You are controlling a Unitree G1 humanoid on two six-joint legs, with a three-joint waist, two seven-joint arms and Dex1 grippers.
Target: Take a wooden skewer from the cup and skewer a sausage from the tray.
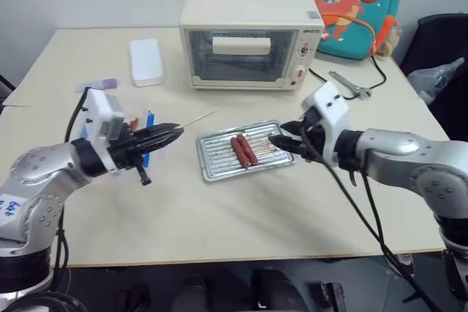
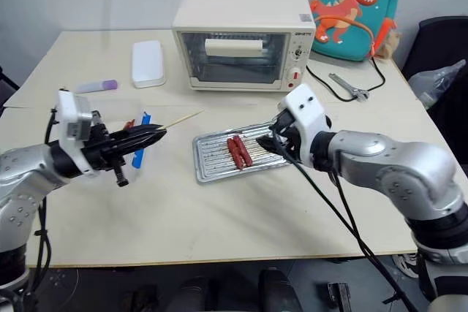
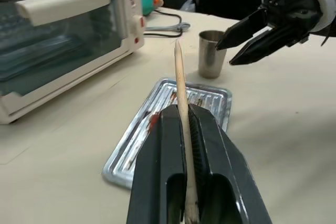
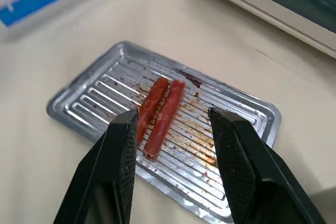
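Leftmost, the left gripper (image 1: 175, 134) hangs above the table (image 1: 219, 224), its two black fingers pressed together on one wooden skewer (image 1: 199, 118); the stick's pale pointed end juts out past the fingertips toward the toaster oven. Just behind that gripper sits one clear plastic box with blue side clips (image 1: 148, 137), something red showing inside it. Farther back on the table lie one small tube with a purple cap (image 1: 96, 85) and one flat white rectangular case (image 1: 146, 61).

Centre table, one shallow silver tray (image 1: 212, 166) with a ribbed bottom holds two reddish-brown sausages, the left sausage (image 4: 149, 106) and the right sausage (image 4: 165, 118), lying side by side and touching along their length. Brown residue stains the ribs beside them. Behind the tray stands one cream toaster oven (image 1: 252, 36) with a glass door.

Rightward, the right gripper (image 1: 281, 142) hovers over the tray's right end with its fingers parted and nothing between them; in the right wrist view the two sausages lie in the gap between the fingertips, below and apart from them. One brushed-steel cup (image 3: 211, 53) stands on the table beyond the tray, seen in the left wrist view near the right gripper. One grey wrench (image 1: 349, 83) lies behind, and one teal dinosaur backpack (image 1: 358, 6) leans at the table's far right corner.
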